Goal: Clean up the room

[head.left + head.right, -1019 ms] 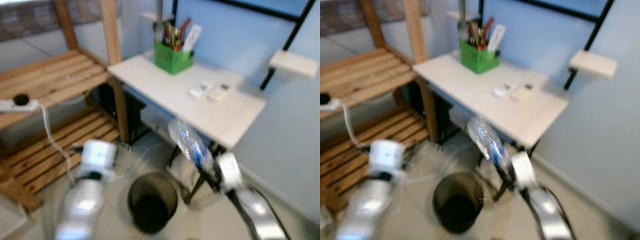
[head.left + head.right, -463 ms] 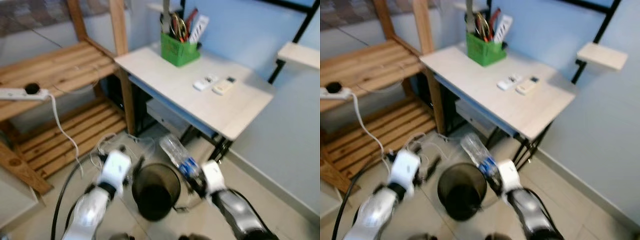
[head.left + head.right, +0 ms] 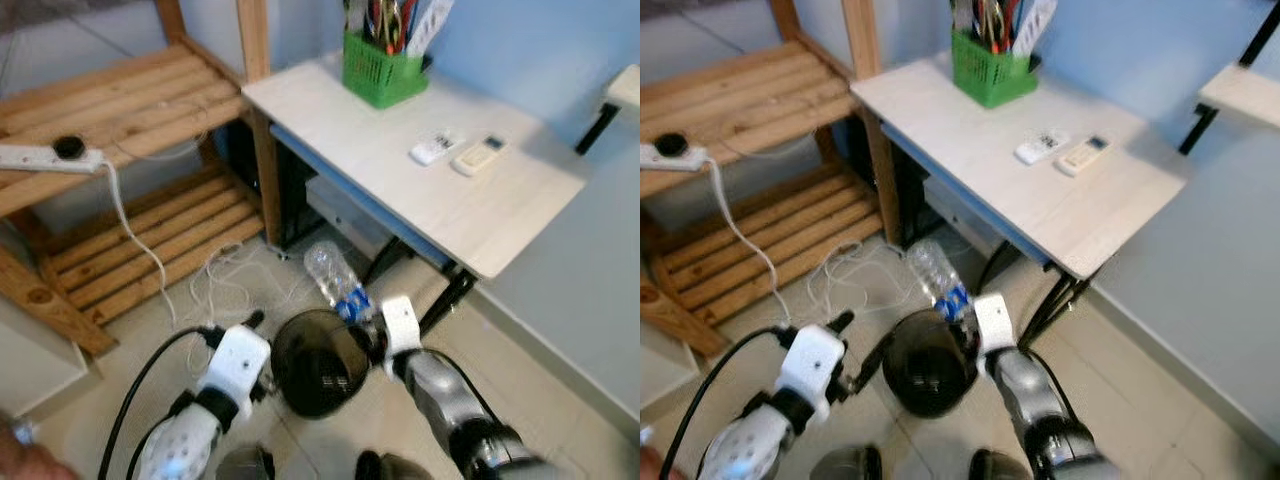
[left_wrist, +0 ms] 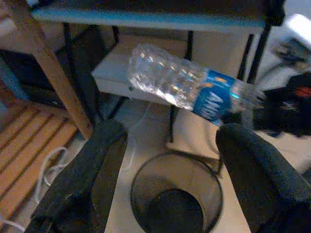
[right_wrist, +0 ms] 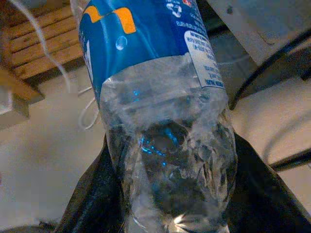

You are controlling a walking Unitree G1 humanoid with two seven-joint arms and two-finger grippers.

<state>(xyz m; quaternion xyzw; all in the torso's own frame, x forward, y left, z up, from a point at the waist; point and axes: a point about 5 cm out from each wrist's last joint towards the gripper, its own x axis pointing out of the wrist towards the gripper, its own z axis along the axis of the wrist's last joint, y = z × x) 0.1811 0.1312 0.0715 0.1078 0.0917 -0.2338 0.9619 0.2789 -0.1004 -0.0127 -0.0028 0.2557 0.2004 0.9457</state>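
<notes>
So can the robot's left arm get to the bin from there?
Probably yes. The left gripper hangs open just beside the bin, which sits uncovered on the floor with nothing between them. The right gripper holds the bottle at the bin's far rim, out of the way.

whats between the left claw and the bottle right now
The black wire bin on the floor sits between the left claw and the plastic bottle held in the right claw. The left wrist view shows the bin's open mouth below the bottle.
</notes>
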